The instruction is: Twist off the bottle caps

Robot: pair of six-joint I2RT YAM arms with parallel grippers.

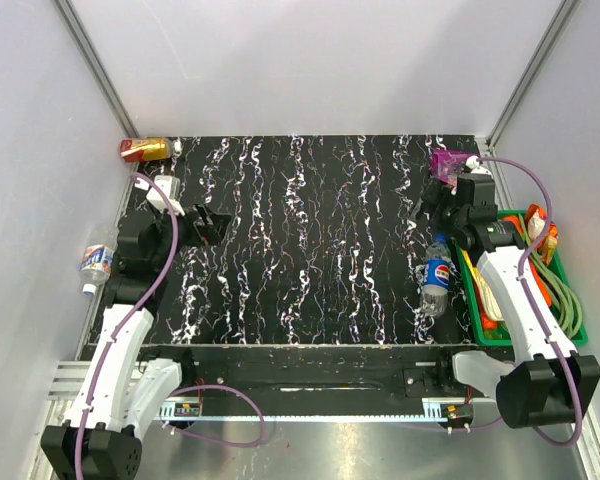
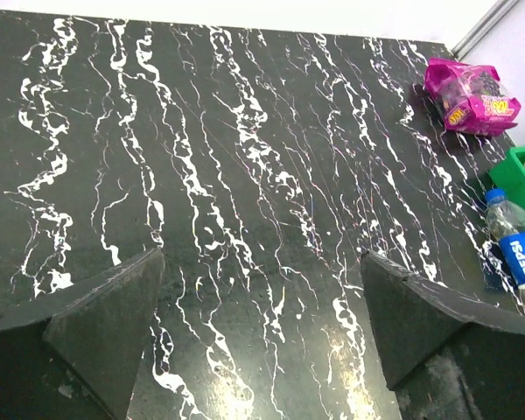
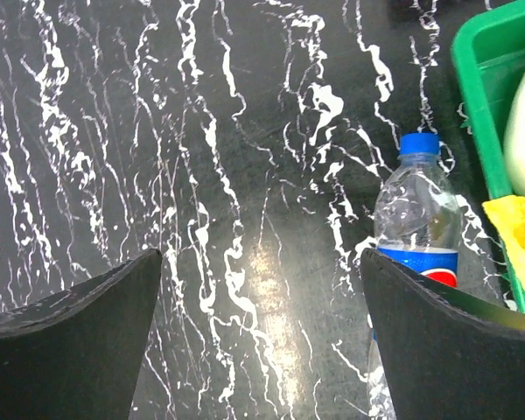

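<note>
Beside green tray (image 3: 488, 48) of cords (image 1: 566, 300), Pepsi bottle (image 3: 416, 219) lying, blue cap (image 3: 417, 143) on, both jaws apart

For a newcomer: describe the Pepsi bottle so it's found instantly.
Start at the green bin on the table's right edge. The clear Pepsi bottle lies just left of it. Its blue cap distinguishes it from the white-capped bottle far left.

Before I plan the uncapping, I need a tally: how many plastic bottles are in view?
2. The Pepsi bottle lies on the black mat beside the green tray; the white-labelled bottle lies beyond the mat's left edge. Others could be hidden among the tray's contents.
</note>
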